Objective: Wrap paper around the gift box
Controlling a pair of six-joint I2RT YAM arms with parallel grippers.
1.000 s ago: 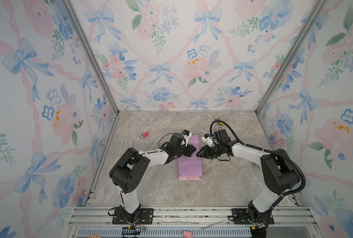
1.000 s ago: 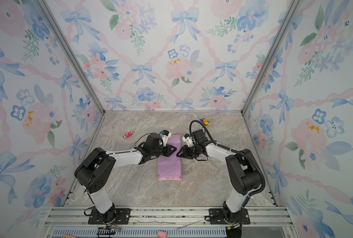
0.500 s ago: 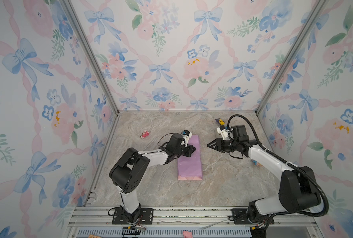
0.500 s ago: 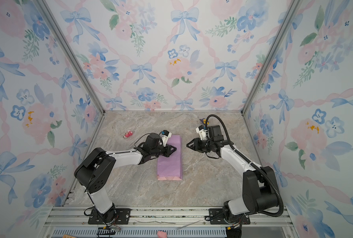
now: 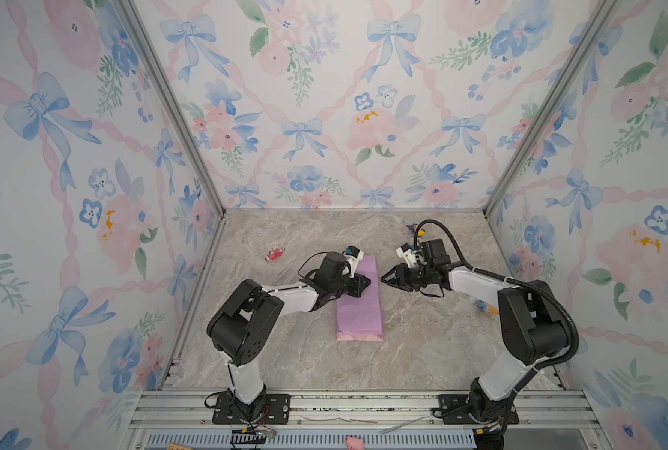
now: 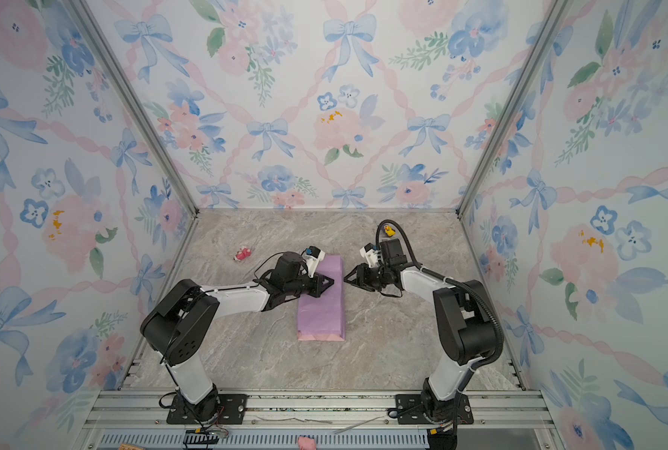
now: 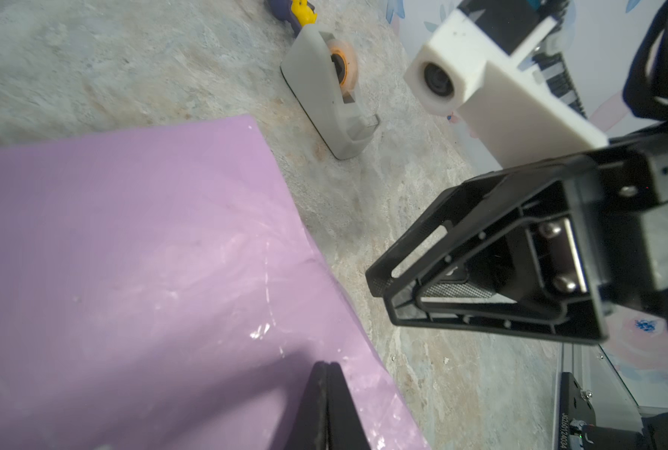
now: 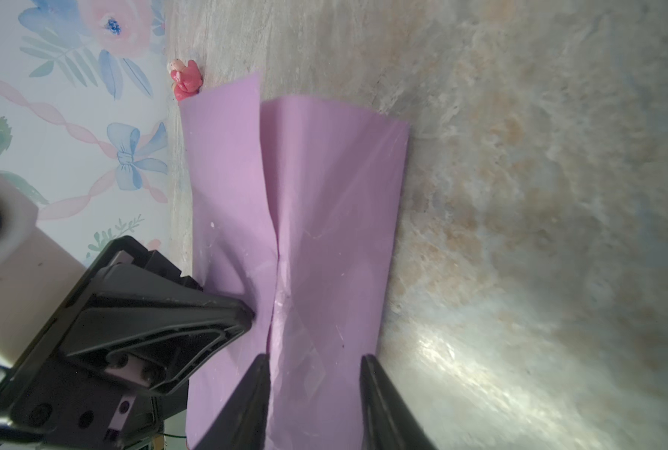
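Note:
The paper [image 5: 359,311] [image 6: 320,307] lies folded lilac side out into a long wrap in the middle of the table. The gift box is hidden inside it. In the right wrist view the paper's [image 8: 324,195] two edges overlap along a seam with a glossy patch. My left gripper [image 5: 368,281] [image 6: 330,281] [image 7: 326,366] is shut, its tip resting on top of the wrap near the seam. My right gripper [image 5: 383,279] [image 6: 346,278] [image 8: 315,360] is open, just off the wrap's right edge and facing it, with nothing between its fingers.
A grey tape dispenser [image 7: 324,97] stands on the table beyond the wrap, with a yellow and purple toy [image 5: 416,230] behind it. A red toy [image 5: 274,254] [image 8: 186,78] lies at the back left. A small orange and blue object [image 5: 486,307] lies at the right.
The right gripper drew away to the right, then came back close to the wrap's right edge with its jaws wider apart. The left gripper stayed pressed on the paper.

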